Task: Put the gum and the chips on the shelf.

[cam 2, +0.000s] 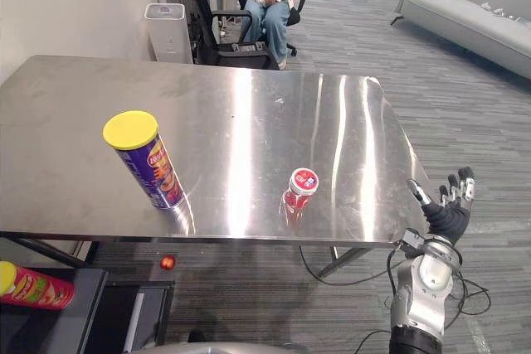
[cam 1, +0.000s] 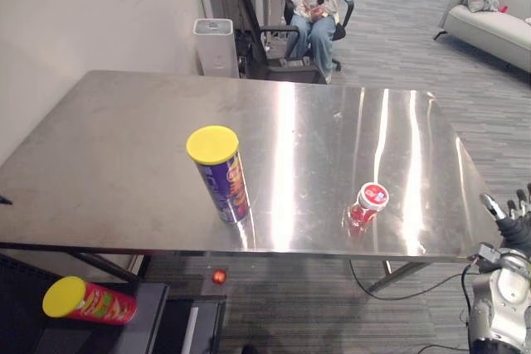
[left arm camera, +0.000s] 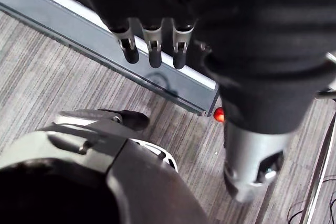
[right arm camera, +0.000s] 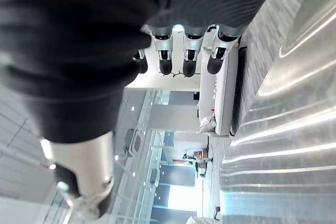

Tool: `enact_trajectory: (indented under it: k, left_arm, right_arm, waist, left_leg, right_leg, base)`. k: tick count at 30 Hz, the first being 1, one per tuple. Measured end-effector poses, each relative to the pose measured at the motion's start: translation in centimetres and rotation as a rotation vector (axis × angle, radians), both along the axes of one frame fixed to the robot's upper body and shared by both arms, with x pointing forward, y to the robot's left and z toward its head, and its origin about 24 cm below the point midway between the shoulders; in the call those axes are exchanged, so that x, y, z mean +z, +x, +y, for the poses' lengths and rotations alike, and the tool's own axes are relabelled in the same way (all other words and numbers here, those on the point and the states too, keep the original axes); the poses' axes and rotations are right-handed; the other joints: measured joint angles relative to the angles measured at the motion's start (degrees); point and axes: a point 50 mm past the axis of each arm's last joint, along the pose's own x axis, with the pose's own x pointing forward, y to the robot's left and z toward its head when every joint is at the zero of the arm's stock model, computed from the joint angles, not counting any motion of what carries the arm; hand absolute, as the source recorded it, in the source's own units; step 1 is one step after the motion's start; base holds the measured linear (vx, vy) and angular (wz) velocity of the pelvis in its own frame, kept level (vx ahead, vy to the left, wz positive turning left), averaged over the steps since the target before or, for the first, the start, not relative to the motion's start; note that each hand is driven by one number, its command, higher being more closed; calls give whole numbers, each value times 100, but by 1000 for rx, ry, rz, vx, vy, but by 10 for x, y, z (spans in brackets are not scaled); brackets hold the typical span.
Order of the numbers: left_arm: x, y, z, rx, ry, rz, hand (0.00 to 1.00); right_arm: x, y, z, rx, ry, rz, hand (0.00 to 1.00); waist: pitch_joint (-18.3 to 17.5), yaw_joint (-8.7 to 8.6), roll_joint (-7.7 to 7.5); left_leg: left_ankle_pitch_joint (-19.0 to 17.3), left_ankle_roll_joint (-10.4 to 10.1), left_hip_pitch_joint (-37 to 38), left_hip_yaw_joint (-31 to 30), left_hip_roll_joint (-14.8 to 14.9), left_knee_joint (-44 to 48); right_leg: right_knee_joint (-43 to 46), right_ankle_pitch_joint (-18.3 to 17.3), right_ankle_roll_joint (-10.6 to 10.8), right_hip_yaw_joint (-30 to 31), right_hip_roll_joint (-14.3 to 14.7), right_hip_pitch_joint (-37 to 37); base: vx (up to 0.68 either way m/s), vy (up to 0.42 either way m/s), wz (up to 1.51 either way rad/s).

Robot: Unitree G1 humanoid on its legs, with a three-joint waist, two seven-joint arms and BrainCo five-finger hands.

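A purple chips can (cam 1: 221, 175) with a yellow lid stands upright near the front edge of the steel table (cam 1: 124, 147). To its right stands the gum, a small red bottle (cam 1: 367, 205) with a white lid. My right hand (cam 2: 449, 206) is raised off the table's front right corner, open, fingers spread and holding nothing. The fingers (left arm camera: 152, 48) of my left hand hang straight above the floor, empty. A red chips can (cam 1: 88, 301) with a yellow lid stands upright on a low dark shelf (cam 1: 153, 317) at the lower left.
A person sits on an office chair (cam 1: 257, 35) beyond the table's far edge, beside a white box-shaped unit (cam 1: 216, 47). A light sofa (cam 1: 498, 14) stands at the back right. A small red ball (cam 1: 219, 276) lies on the floor under the table.
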Motion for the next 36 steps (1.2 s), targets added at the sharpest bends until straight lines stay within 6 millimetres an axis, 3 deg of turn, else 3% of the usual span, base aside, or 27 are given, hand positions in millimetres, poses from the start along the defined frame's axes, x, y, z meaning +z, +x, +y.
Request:
enact_trajectory:
  k: [6,11,14,19,30,36]
  left_arm:
    - [-1,-4,-4,-20,0,5,0]
    - [-1,-7,-6,-16,-2,7,0]
    - [-1,-10,-4,-15,3,12,0]
    - [-2,-16,-11,-8,-18,24,0]
    - [0,-21,-2,-31,3,38,0]
    - [0,-20,-3,-53,3,42,0]
  right_arm:
    - [12,11,16,245,-162,53,0]
    - [13,10,15,291,-228,102,0]
    - [21,11,18,310,-252,81,0]
    - [30,8,25,442,-343,107,0]
    - [20,12,49,610,-354,145,0]
    - [17,16,57,660,-410,183,0]
  waist:
    - [-70,-118,136]
    - [-58,-124,181]
    - [-54,-126,102]
    - [-92,-130,231]
    - [-90,-121,41]
    - [-94,-118,50]
  left_leg:
    - [22,28,0,-22,14,-2]
    - [79,56,-33,-133,0,-39]
    - [152,70,-107,-174,-132,-40]
    - [229,45,-156,-324,-114,-41]
    - [234,55,-234,-368,-125,-39]
    - [231,53,-285,-489,-127,-39]
  right_leg:
    - [-1,40,-51,-59,18,-10]
    - [-6,17,-70,-153,7,-7]
    - [-36,-327,-23,-291,-132,-11]
    - [0,-388,21,-412,-124,7]
    - [-24,-333,51,-473,-115,-7]
    - [-34,-339,34,-575,-98,17]
  base:
    - [-6,-10,-1]
    - [-73,-27,5]
    - [-115,-36,10]
    - [-73,-16,14]
    - [34,1,3]
    - [37,-9,10]
